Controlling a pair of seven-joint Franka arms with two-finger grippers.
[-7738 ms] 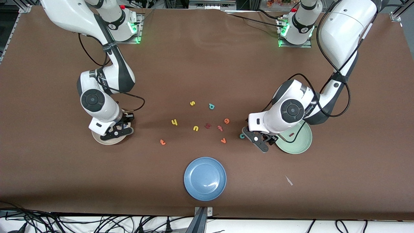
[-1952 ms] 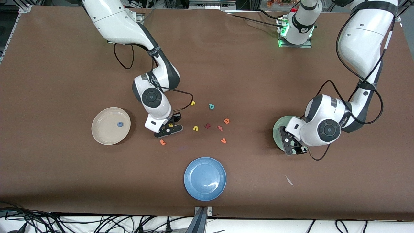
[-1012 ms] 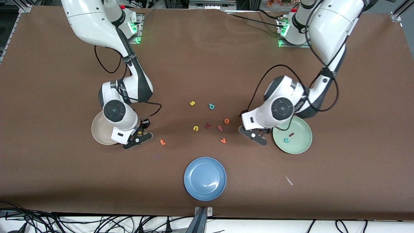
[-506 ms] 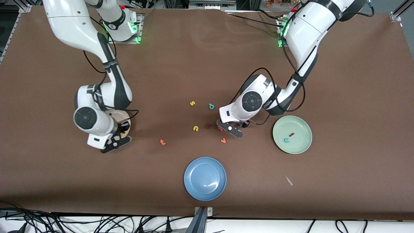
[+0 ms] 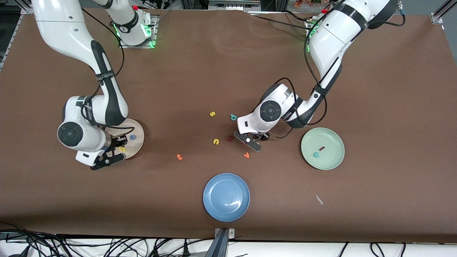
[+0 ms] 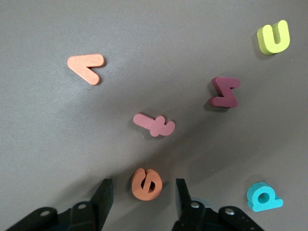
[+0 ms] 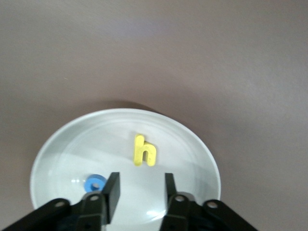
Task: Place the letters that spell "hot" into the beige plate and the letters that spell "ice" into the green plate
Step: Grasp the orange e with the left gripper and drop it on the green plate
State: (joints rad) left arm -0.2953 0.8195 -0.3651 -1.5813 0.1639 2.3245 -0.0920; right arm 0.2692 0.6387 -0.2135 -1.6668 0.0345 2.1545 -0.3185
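Two arms at work in the front view: right gripper (image 5: pixel 113 154) over the beige plate (image 5: pixel 137 144), blue o (image 5: pixel 132 137) just beside it; left gripper (image 5: pixel 254 140) among loose letters, hiding the orange e. Green plate (image 5: pixel 334 159) with teal c (image 5: pixel 316 154) and dark red i (image 5: pixel 321 148) close together; orange t (image 5: pixel 179 156) between both grippers.

Left wrist view: fingers (image 6: pixel 104 195) parted, orange e (image 6: pixel 147 184) between them, untouched.

Right wrist view: fingers (image 7: pixel 113 190) parted, empty; yellow h (image 7: pixel 144 151) lying in the plate just ahead.
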